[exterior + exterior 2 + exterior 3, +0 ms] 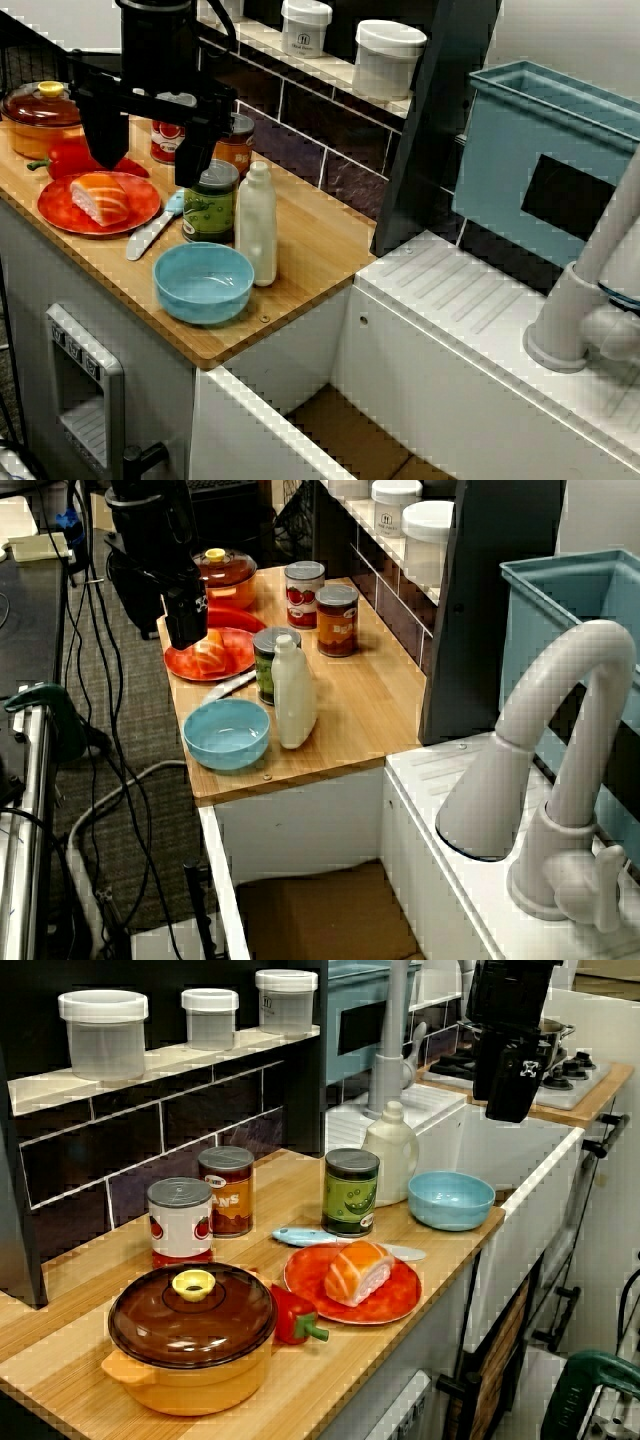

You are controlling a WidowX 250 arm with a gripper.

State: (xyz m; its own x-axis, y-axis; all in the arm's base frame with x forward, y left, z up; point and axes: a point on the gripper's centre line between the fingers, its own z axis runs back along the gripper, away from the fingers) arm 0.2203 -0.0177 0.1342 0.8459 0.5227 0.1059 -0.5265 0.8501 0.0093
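**View from above:** claw point(148, 150) spread wide, gripping nothing. Salmon slice point(100, 197) on red plate point(145, 200) lies off to one side, with a green can point(210, 205) beside one finger.

**View from the sink:** claw point(185, 635) hangs by the counter's front edge, near the blue bowl.

**View along the counter:** claw point(508, 1100) sits high in the picture. A blue bowl point(450, 1200) is lower, and the slice point(358, 1270) lower still.

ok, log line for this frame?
jaws: open, empty | over: counter's front edge | beside: green can, white bottle, blue bowl, knife
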